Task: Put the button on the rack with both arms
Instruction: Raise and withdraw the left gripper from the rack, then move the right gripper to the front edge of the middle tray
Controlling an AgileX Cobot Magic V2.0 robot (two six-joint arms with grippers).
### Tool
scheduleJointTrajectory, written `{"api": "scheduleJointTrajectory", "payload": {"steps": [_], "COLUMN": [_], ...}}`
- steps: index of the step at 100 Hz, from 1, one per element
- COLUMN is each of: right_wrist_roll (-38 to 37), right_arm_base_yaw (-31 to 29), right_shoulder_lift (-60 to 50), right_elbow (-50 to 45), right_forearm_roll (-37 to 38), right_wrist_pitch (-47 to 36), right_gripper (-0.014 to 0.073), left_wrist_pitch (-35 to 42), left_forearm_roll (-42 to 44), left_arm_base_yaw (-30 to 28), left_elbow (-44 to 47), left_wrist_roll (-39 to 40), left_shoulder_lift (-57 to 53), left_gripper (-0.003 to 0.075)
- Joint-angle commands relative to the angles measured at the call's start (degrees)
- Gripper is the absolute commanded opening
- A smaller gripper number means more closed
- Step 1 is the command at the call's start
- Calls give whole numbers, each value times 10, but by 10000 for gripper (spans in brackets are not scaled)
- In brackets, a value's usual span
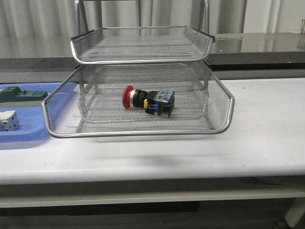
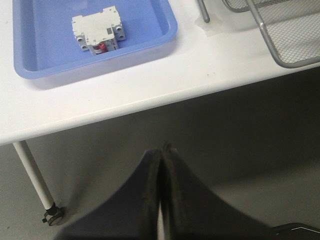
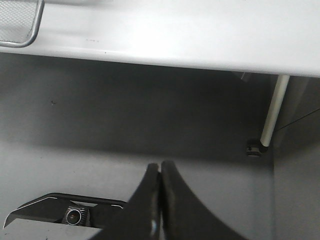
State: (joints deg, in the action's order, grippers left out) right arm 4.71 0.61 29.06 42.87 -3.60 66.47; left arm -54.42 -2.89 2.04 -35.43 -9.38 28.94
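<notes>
The button [image 1: 147,100], with red mushroom cap, black barrel and blue block, lies on its side in the lower tray of the silver wire-mesh rack [image 1: 143,131]. A corner of the rack [image 2: 295,35] shows in the left wrist view, and another corner of the rack [image 3: 20,25] in the right wrist view. Neither arm appears in the front view. My left gripper [image 2: 162,149] is shut and empty, held higher than the table top, out past its front edge over the floor. My right gripper [image 3: 160,165] is likewise shut on nothing, high in front of the table.
A blue plastic tray [image 1: 28,133] left of the rack holds a white block [image 1: 8,120] and a green flat block [image 1: 24,94]. In the left wrist view the blue tray [image 2: 165,40] holds the white block [image 2: 97,32]. Table legs [image 3: 272,110] stand below.
</notes>
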Motion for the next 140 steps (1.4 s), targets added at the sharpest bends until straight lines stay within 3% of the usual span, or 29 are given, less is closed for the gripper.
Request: {"api": "scheduleJointTrajectory", "payload": {"steps": [1, 33, 53, 92, 119, 140], "right_wrist_roll": [2, 2, 2, 11, 136, 144], "right_arm_base_yaw": [1, 1, 1, 1, 1, 19], "right_shoulder_lift": [1, 1, 7, 169, 292, 352], "right_elbow": [18, 18, 18, 18, 19, 19], "right_forearm_roll": [-1, -3, -46, -213, -393, -411], "right_wrist_pitch": [-28, -28, -58, -158, -196, -225], "right_gripper": [-69, -69, -69, -69, -60, -60], "left_wrist_pitch": [31, 31, 31, 31, 31, 31], "left_forearm_roll": [-9, -9, -10, -10, -10, -10], "left_arm_base_yaw": [-1, -1, -1, -1, -1, -1], "left_elbow": [-15, -15, -15, -15, -15, -15], "left_wrist_roll": [6, 6, 6, 6, 6, 6], "left_shoulder_lift": [4, 4, 4, 4, 4, 4], "left_gripper": [-21, -21, -21, -21, -21, -21]}}
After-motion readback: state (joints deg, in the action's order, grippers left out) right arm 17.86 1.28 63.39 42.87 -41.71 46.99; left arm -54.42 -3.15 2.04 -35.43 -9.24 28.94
